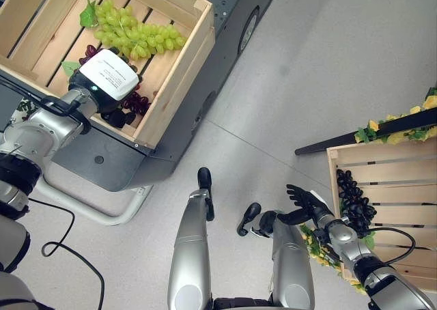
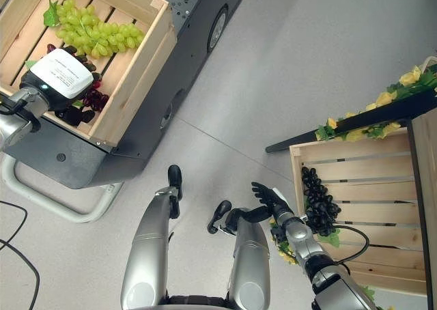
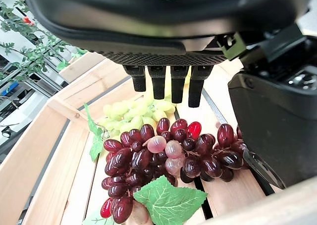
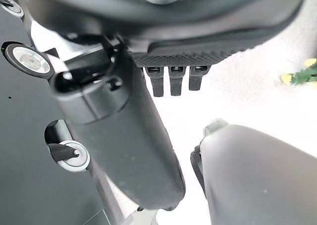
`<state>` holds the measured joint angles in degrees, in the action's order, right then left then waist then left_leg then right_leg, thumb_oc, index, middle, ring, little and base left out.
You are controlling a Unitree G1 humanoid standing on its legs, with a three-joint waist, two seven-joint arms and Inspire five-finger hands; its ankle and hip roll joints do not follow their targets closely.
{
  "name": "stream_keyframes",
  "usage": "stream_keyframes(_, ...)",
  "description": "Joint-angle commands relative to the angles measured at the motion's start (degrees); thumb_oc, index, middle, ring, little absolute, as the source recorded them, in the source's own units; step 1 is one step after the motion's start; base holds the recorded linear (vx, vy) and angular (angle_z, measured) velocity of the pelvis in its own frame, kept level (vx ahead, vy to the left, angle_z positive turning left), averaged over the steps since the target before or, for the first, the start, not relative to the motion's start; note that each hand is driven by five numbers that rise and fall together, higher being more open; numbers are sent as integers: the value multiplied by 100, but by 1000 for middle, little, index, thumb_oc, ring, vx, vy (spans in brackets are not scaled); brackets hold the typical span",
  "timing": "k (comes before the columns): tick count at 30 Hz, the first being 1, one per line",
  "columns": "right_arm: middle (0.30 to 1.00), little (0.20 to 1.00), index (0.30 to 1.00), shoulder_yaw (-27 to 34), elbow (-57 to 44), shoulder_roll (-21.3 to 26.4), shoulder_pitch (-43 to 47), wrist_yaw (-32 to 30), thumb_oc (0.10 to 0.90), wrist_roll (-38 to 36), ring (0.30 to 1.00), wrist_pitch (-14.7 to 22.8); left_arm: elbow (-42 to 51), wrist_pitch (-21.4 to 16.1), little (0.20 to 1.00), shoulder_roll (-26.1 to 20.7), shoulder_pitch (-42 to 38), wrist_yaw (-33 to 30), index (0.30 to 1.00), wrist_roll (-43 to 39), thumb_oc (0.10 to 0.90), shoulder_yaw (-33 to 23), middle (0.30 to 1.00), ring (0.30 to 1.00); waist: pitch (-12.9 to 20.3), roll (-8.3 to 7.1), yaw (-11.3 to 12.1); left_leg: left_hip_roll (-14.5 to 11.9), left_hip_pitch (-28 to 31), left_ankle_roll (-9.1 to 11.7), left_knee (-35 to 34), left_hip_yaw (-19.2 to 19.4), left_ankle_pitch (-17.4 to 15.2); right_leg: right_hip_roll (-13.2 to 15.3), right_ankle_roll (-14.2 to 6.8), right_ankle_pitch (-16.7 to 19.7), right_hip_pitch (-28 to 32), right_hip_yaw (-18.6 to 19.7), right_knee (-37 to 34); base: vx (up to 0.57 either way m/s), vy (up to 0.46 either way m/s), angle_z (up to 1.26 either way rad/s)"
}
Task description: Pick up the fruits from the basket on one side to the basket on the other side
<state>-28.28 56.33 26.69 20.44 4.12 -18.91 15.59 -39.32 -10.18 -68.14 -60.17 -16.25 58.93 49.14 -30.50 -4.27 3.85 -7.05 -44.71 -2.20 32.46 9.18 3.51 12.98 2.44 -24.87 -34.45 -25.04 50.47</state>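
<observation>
The left robot hand (image 1: pixel 109 78), fingers straight, hovers over the red grapes (image 3: pixel 168 158) beside green grapes (image 1: pixel 136 33) in the left crate (image 1: pixel 181 64). The right robot hand (image 1: pixel 307 204) hangs spread beside the right crate (image 1: pixel 389 166) holding black grapes (image 1: pixel 354 201).

silver-grey arms, dark left hand (image 1: pixel 113 98) with white back cover, dark right hand (image 1: pixel 305 202)

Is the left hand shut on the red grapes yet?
No, open. Left hand hangs over the red grapes in the crate, fingers straight.
</observation>
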Motion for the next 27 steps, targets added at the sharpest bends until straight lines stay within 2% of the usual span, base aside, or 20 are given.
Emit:
stream_keyframes(1,900,900,900,293,-74,341,-420,255,800,-300,900,407,-63,279,900,-964,-193,117,900,406,800,-135,900,900,70,-51,208,-79,250,141,937,-1,-1661,-58,-35,536,114,81,-307,33,51,10)
stream_keyframes(6,900,900,900,299,-188,368,-417,225,800,-474,900,378,-150,332,900,-893,-301,350,900,575,800,-18,900,900,70,-96,189,-86,43,103,1036,-24,-1702,-40,-50,568,-150,95,-178,24,68,4)
stream_keyframes(12,900,900,900,322,-421,454,-464,275,800,-653,900,401,-291,738,900,-804,-354,798,900,611,800,78,900,900,70,-163,160,-50,-266,55,1202,-100,-1768,-11,-97,600,-553,107,33,4,71,0)
stream_keyframes(17,900,900,900,359,-630,459,-503,239,800,-886,900,428,-412,730,900,-664,-362,728,900,610,800,126,900,900,70,-243,154,-22,-561,13,1360,-204,-1814,21,-124,597,-898,82,247,-8,44,3)
stream_keyframes(23,900,900,900,449,-736,463,-475,228,800,-1103,900,582,-635,595,900,-483,-252,503,900,565,800,208,900,900,70,-258,152,8,-847,-32,1513,-268,-1871,67,-122,546,-1204,55,486,-2,5,1)
stream_keyframes(25,900,900,900,457,-816,494,-462,219,800,-1211,900,575,-680,655,773,-434,-162,456,773,550,715,185,773,773,70,-253,147,20,-908,-36,1582,-272,-1897,77,-120,525,-1265,49,547,-8,6,-3)
stream_keyframes(26,900,900,900,469,-877,531,-451,184,800,-1291,900,570,-725,713,568,-405,-74,382,568,517,579,144,568,568,70,-239,146,43,-936,-37,1610,-276,-1900,78,-111,503,-1307,46,602,-11,10,-8)
stream_keyframes(27,900,900,900,469,-879,534,-451,184,800,-1291,900,569,-726,713,521,-403,-68,379,521,518,547,137,521,521,70,-237,144,44,-938,-38,1613,-275,-1901,79,-111,501,-1309,47,606,-12,18,-4)
